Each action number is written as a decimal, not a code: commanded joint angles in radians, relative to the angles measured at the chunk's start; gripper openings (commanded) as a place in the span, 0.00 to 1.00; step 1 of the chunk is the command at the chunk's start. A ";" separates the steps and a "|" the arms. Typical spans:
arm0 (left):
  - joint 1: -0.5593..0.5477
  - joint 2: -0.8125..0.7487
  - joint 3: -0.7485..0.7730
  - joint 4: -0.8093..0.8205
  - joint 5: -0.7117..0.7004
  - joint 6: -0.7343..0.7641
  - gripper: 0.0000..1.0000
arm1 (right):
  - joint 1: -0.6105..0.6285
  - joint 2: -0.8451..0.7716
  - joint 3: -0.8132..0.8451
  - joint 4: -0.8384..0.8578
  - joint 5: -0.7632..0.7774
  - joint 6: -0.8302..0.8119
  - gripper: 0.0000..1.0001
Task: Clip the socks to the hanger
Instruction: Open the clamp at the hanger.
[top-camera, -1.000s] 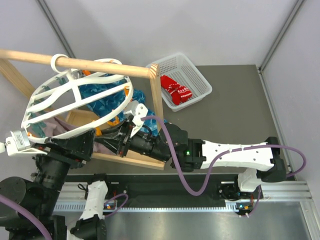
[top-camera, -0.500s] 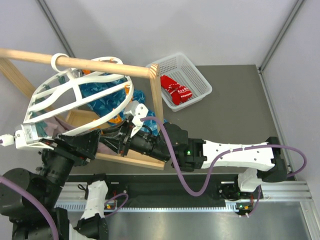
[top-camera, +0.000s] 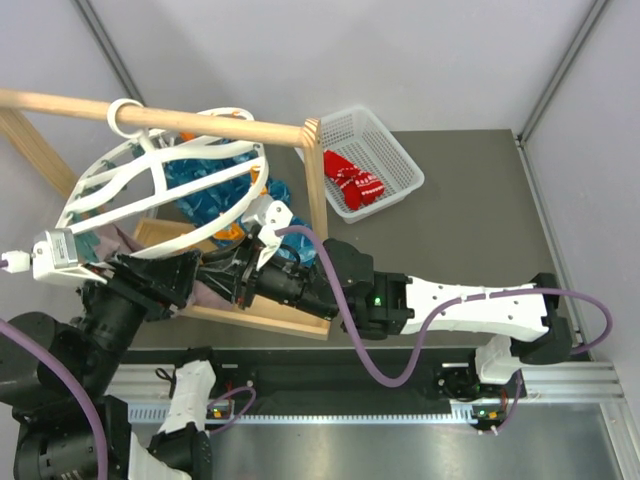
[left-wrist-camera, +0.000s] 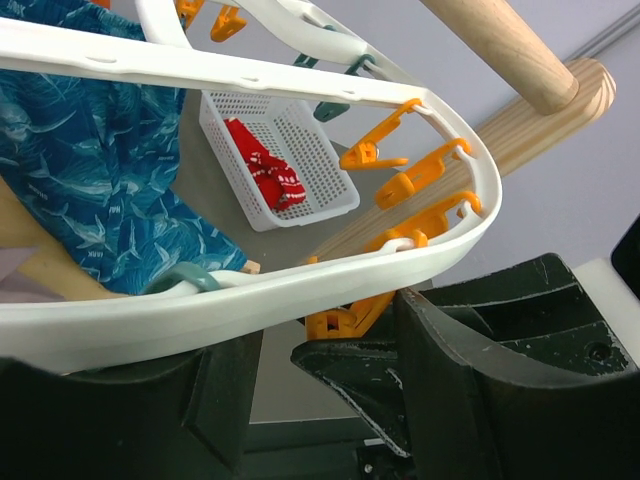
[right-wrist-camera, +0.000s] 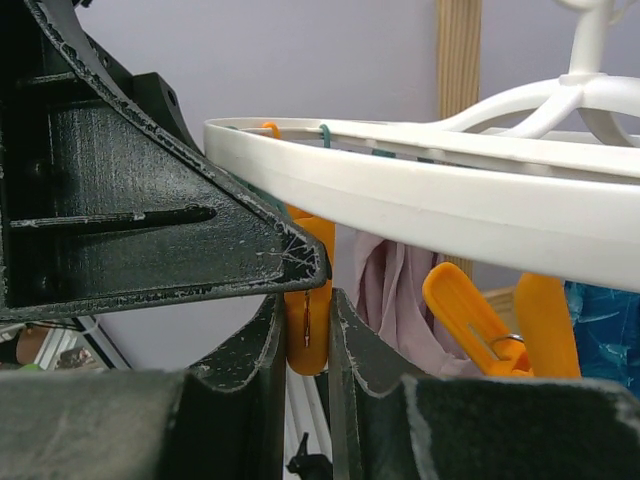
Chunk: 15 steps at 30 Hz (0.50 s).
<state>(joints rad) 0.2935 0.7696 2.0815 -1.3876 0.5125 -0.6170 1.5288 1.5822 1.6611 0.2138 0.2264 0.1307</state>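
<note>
Gripping hanger (left-wrist-camera: 420, 250) rim: left pincer (left-wrist-camera: 320, 320) | right pincer (right-wrist-camera: 305, 310) clamped on orange clip (right-wrist-camera: 307, 345) | socks (top-camera: 350, 182) in basket (top-camera: 400, 145)

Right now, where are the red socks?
In the overhead view, the red socks lie inside the white mesh basket, just right of the wooden rail stand's corner post, toward the far side.
</note>
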 joint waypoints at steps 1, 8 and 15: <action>0.001 0.065 -0.006 -0.070 0.009 0.004 0.58 | 0.016 0.004 0.057 0.001 -0.055 -0.011 0.00; 0.013 0.060 -0.035 -0.059 0.024 -0.010 0.54 | 0.016 0.009 0.054 -0.002 -0.059 -0.008 0.00; 0.018 0.066 -0.037 -0.056 0.020 0.002 0.20 | 0.016 0.002 0.045 0.001 -0.071 -0.008 0.01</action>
<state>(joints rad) 0.3012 0.7799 2.0605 -1.3895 0.5377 -0.6147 1.5284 1.5932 1.6711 0.1818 0.2241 0.1307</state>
